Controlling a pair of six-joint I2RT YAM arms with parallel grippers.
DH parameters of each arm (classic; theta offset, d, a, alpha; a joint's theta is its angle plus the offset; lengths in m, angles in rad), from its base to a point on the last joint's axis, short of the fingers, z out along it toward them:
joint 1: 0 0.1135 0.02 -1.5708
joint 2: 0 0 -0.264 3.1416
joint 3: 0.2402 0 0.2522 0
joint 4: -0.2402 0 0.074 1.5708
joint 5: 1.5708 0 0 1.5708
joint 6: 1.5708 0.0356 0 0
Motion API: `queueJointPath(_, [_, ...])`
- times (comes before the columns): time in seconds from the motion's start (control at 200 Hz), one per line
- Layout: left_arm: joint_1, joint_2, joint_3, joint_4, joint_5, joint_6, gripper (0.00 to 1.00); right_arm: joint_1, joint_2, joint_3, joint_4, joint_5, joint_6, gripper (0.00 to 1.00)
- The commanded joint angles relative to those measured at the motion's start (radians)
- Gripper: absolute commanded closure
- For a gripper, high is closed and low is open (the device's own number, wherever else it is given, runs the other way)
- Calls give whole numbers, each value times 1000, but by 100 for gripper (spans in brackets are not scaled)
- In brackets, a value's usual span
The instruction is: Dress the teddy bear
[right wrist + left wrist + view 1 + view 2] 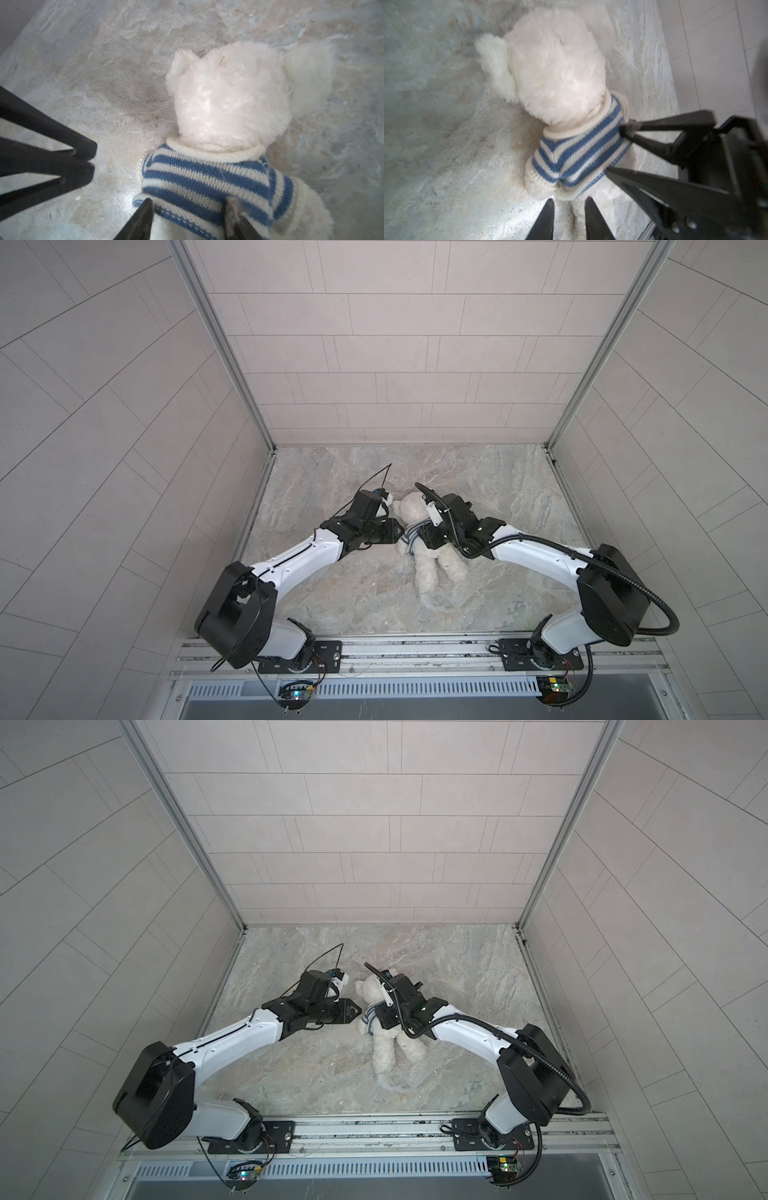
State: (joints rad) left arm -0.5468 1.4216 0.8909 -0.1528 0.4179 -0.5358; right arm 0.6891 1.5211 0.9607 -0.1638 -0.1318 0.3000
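The teddy bear (556,68) is lying face down just ahead of my left pincer (569,200), which is narrowly parted and empty. It is also lying under my right pincer (189,207), which is straddling the striped sweater (207,178), and I cannot tell whether it is pinching. With nothing anchoring the bear, a tug is risking dragging it along the surface (104,83), while the right wrist view is showing where those jaws are meeting the knit, which the right arm (536,551) is hiding in both top views.

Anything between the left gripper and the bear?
Nothing. Only a bare strip of table separates the left gripper from the shirt on the bear; the right wrist view shows it.
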Motion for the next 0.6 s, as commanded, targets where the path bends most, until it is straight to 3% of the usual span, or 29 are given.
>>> queueJointPath(0.0, [13, 37, 72, -11, 39, 30, 70, 6, 11, 13, -19, -5, -30, 63])
queueJointPath(0.3, [23, 111, 125, 20, 72, 7, 70, 26, -40, -19, -35, -1, -76, 100])
queueJointPath(0.41, [22, 130, 137, 28, 85, 6, 67, 71, -91, -72, -4, -2, -121, 100])
queueJointPath(0.596, [22, 176, 195, -6, 71, 38, 47, 116, -167, -183, 73, -5, -126, 100])
